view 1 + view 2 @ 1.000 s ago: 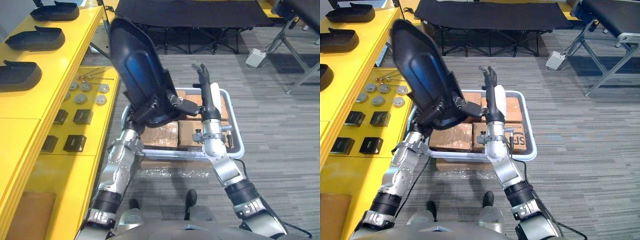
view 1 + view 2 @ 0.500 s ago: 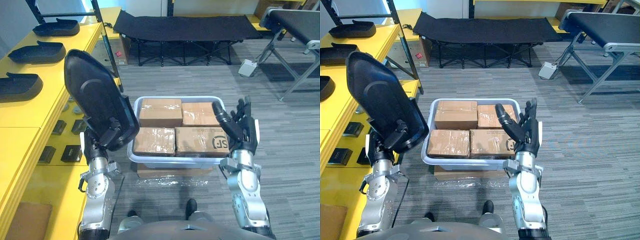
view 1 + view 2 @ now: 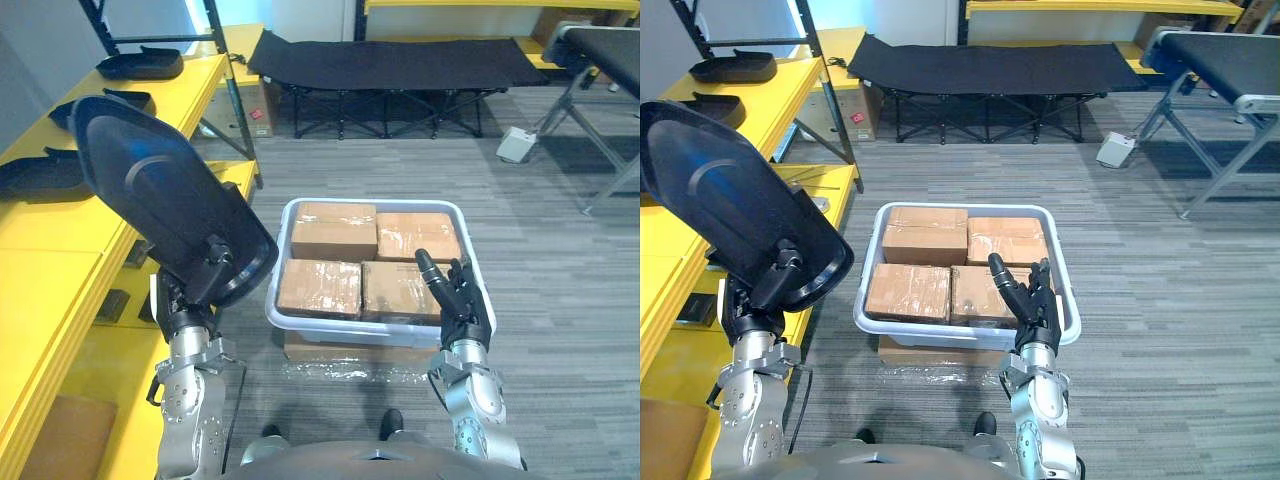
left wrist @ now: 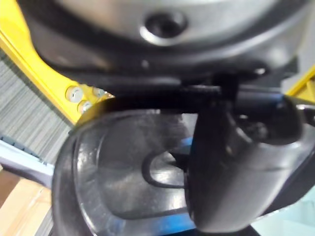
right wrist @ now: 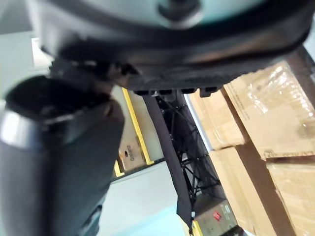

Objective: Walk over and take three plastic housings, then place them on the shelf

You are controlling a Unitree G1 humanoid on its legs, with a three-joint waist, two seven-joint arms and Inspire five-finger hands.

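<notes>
A big black plastic housing (image 3: 170, 210) stands upright in my left hand (image 3: 195, 290), which is shut on its lower edge; its hollow inside (image 4: 123, 167) shows past the thumb in the left wrist view. It hangs beside the yellow shelf (image 3: 50, 290) on my left. More black housings lie on that shelf: one at the far end (image 3: 140, 64), one nearer (image 3: 35, 175), and another partly behind the held housing. My right hand (image 3: 460, 305) is raised at the tub's near right corner, open with straight fingers and holding nothing.
A white tub (image 3: 350, 328) packed with cardboard boxes (image 3: 335, 235) sits on the floor straight ahead. Small dark blocks (image 3: 115, 305) lie on the shelf's lower level. A black folding cot (image 3: 400, 60) stands at the back, a metal bench frame (image 3: 600, 60) at the right.
The whole view has shifted, so the camera moved. My right arm pulled back from over the tub to its near edge. My left hand swung the housing left and nearer.
</notes>
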